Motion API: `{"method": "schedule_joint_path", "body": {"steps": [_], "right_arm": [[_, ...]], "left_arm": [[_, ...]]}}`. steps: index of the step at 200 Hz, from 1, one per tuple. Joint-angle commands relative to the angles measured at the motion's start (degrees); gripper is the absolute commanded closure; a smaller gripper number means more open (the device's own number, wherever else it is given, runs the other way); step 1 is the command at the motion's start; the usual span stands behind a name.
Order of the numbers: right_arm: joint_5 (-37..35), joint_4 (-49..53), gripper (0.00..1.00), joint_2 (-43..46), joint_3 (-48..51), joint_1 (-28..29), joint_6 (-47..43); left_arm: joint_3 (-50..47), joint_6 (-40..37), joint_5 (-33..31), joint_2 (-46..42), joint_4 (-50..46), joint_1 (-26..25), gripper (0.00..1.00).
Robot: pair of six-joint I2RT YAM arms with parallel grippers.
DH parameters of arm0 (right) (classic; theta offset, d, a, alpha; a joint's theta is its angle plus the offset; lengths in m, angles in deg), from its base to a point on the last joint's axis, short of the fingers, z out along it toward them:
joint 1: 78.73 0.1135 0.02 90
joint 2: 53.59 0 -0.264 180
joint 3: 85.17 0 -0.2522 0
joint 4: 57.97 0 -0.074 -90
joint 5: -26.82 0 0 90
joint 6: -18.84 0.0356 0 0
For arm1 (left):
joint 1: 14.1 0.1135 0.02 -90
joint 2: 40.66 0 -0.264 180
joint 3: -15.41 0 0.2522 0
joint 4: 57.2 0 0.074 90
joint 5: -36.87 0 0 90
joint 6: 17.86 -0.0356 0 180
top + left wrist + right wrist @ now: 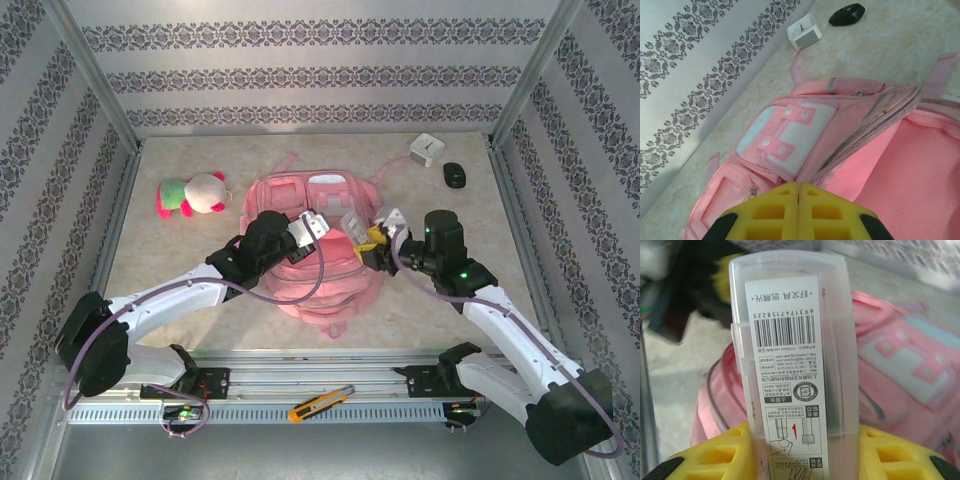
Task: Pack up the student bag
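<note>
Bag [345, 290]: pink, mid-tabletop [150, 250], main pocket unzipped
Left fingers [775, 210]: clenched at the zip edge; whether they pinch fabric, cannot tell
Right fingers [720, 450]: grasping a clear case [790, 355] by the bag's opening
Done: seemingly little, as the visible pocket is bare
To do: case in, perhaps the plush [192, 195] too
Room: marbled tabletop, patterned walls [300, 70]

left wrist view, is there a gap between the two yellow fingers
No, the yellow fingers of the left gripper press flat together with no gap, at the open zip edge of the student bag.
</note>
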State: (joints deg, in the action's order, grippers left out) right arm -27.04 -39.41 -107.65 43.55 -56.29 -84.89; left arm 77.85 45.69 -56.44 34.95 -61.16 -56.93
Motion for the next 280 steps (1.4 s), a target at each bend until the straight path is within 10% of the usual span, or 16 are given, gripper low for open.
{"method": "schedule_joint_path", "body": {"steps": [1,138,233,280], "right_arm": [[2.97,1.24,0.75,-1.97,-2.65,2.23,-20.33],[-24.35,4.4,0.74,-18.77,-10.47,17.42,-47.83],[-31.57,-1.61,0.44,-21.95,-11.01,17.38,-36.87],[-30.07,0.04,0.45,-11.15,-6.78,18.02,-11.99]], "left_arm": [[2.24,4.04,3.27,0.44,5.8,3.08,1.0],[2.64,7.01,9.38,2.77,6.58,5.91,1.0],[1.5,7.73,8.53,2.1,6.71,6.11,1.0],[0.12,12.54,6.94,0.56,8.29,6.02,0.88]]}}
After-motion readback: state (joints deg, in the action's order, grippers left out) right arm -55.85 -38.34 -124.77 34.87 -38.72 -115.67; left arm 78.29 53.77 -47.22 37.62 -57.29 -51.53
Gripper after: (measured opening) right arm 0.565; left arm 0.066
